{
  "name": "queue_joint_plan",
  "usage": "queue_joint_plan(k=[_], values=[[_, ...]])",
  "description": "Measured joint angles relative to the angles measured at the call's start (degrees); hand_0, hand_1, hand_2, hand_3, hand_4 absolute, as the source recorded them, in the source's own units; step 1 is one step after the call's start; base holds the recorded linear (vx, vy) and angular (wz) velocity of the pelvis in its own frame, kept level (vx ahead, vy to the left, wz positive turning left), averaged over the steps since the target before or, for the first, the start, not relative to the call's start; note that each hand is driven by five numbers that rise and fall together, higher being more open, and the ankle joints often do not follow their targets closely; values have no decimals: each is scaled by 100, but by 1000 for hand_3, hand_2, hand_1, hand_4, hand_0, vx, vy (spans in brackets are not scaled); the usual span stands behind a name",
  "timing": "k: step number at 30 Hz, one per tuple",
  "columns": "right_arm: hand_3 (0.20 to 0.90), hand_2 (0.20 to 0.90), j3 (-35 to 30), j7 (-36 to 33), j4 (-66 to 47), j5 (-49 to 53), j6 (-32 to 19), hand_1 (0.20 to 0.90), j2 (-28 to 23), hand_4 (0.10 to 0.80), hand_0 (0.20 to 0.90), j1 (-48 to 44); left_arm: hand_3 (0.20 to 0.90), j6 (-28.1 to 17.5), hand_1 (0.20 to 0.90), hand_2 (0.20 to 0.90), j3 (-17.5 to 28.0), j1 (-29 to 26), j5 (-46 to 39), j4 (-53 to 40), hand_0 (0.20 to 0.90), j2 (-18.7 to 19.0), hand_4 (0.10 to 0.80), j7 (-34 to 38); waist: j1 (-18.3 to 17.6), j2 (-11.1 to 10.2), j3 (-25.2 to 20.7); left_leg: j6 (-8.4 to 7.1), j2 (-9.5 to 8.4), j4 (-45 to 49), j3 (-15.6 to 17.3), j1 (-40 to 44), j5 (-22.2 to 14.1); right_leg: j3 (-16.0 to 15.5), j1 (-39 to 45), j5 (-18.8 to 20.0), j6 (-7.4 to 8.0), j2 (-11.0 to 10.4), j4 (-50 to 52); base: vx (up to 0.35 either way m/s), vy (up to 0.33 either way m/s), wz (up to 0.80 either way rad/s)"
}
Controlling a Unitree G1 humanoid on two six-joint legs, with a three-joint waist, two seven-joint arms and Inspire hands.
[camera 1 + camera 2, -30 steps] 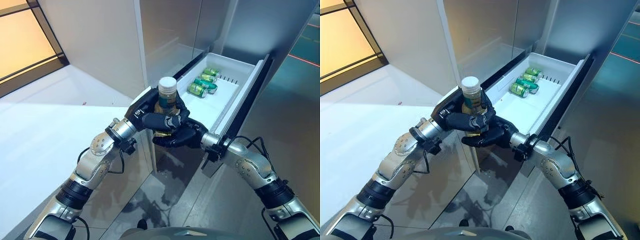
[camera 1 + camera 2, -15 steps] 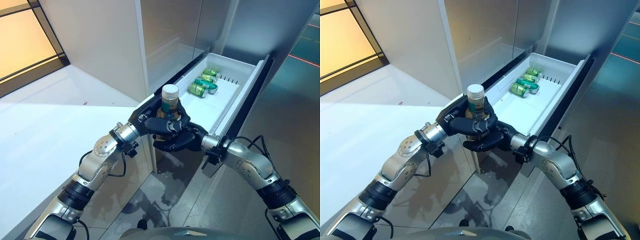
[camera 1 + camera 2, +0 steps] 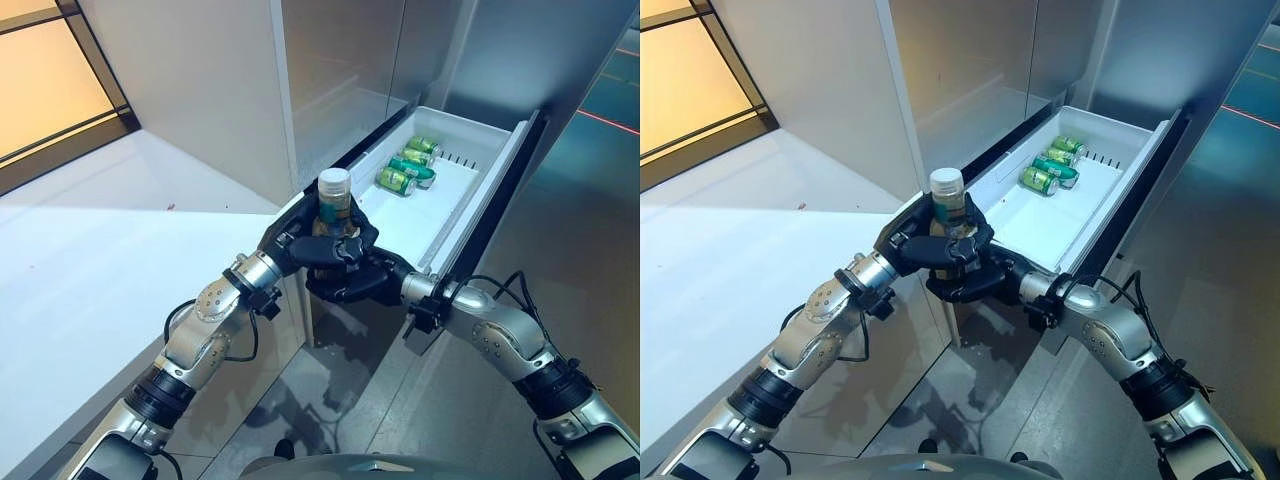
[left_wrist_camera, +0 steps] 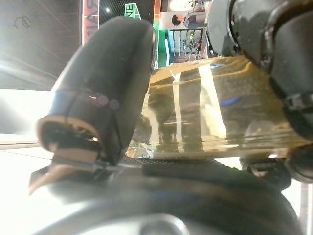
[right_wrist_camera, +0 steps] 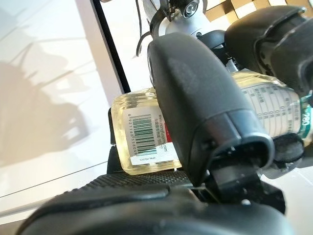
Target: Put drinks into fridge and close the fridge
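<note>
The work area is a white counter (image 3: 90, 270) on the robot's left, lit brightly across its top. Behind it stands a white wall panel (image 3: 190, 90), and a dark-framed window (image 3: 50, 80) with an amber glow shows at the far left. The floor (image 3: 340, 390) below is grey and glossy. The fridge (image 3: 340, 70) stands ahead, with steel-coloured faces.

One white drawer (image 3: 455, 190) is pulled out of the fridge toward the robot, with a dark front edge along its right side. Green cans (image 3: 406, 167) lie on their sides at the drawer's far end, touching or just beside each other; at least three show, and the exact count cannot be told. The rest of the drawer floor is bare white.

One bottle (image 3: 333, 200) is present. It is clear, holds a yellowish drink and has a pale cap. It is upright, held between the two hands above the near corner of the drawer, at the counter's edge.

Left hand (image 3: 300, 240): fingers and thumb curled round the bottle's body from the left. Right hand (image 3: 355, 285): curled round the bottle's lower part from below and the right. Both wrist views show the bottle pressed between thumb and fingers.
</note>
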Motion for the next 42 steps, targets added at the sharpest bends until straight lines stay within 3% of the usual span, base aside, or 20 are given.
queue_joint_plan(k=[1,2,3,4,5,16,20,27,30,35,39,42], values=[[200,300,0,-59,-4,-6,-6,300,-3,100,300,-43,200,-66,300,300,0,0,82,0,300,-30,100,55,0,-4,2,0,0,0,0,0,0,0,0,0,0,0,0,0,0,0],[200,300,0,-101,-4,-15,-36,300,-6,100,300,-65,255,-123,347,347,0,0,117,-1,347,-50,155,94,2,-12,7,0,1,0,0,0,0,0,0,0,0,0,0,0,0,0],[200,300,0,-113,-7,-29,-57,300,-21,100,300,-95,403,-192,474,474,1,-1,182,-3,474,-70,303,132,4,-21,13,0,1,0,0,0,0,0,0,0,0,0,0,0,0,0],[200,300,0,-115,-16,-32,-79,300,-40,100,300,-117,757,-245,778,778,1,-2,213,-4,778,-88,657,153,5,-32,19,0,1,0,0,1,0,-1,0,0,0,0,0,0,0,0],[200,300,0,-121,-18,-39,-102,300,-41,100,300,-136,900,-291,900,900,2,-9,230,-4,900,-92,800,188,8,-47,29,0,1,0,0,2,0,-1,2,0,0,1,0,0,0,0],[200,300,-67,-901,-42,-442,-378,300,39,100,300,-539,900,-942,900,900,37,-120,447,-3,900,-425,800,973,19,-93,56,0,0,0,1,-6,-1,-1,-5,0,1,-1,0,-13,1,0],[200,300,-591,-1244,-30,-894,-400,300,-83,100,300,-539,900,-1232,900,900,156,-49,559,-84,900,-518,800,1110,50,-134,82,1,0,0,2,-14,-1,-2,-15,0,1,-2,0,0,0,0],[200,300,-1373,-1661,-19,-1346,-736,300,-502,100,300,-539,900,-1177,900,900,531,203,340,-85,900,-563,800,1089,29,-142,103,12,0,0,54,-31,-9,14,-50,1,1,-4,0,-9,3,-2],[200,300,-1551,-1856,-17,-1461,-880,300,-630,100,300,-539,900,-837,900,900,545,336,-153,-53,900,-693,800,858,36,-141,105,14,-1,0,55,-33,-11,10,-51,1,1,-5,0,0,0,0],[200,300,-1596,-2088,70,-1374,-958,300,-898,100,300,-544,900,123,900,900,527,893,-1080,526,900,-932,800,151,42,-135,157,9,-2,0,31,-26,-17,-29,-22,0,3,-8,-1,-1,-1,1],[200,300,-1595,-2141,736,-1089,-962,300,-1062,100,300,-680,900,987,900,900,420,1481,-1316,1205,900,-940,800,-480,132,-126,204,9,-14,0,-54,-33,-13,-137,11,-7,12,-20,-3,0,2,11],[200,300,-1593,-2229,1387,-1004,-964,300,-1336,100,300,-898,900,1320,900,900,233,1843,-1311,1667,900,-872,800,-809,275,-91,271,15,-37,0,-153,-99,20,-250,5,-13,20,-37,-4,14,19,20]])
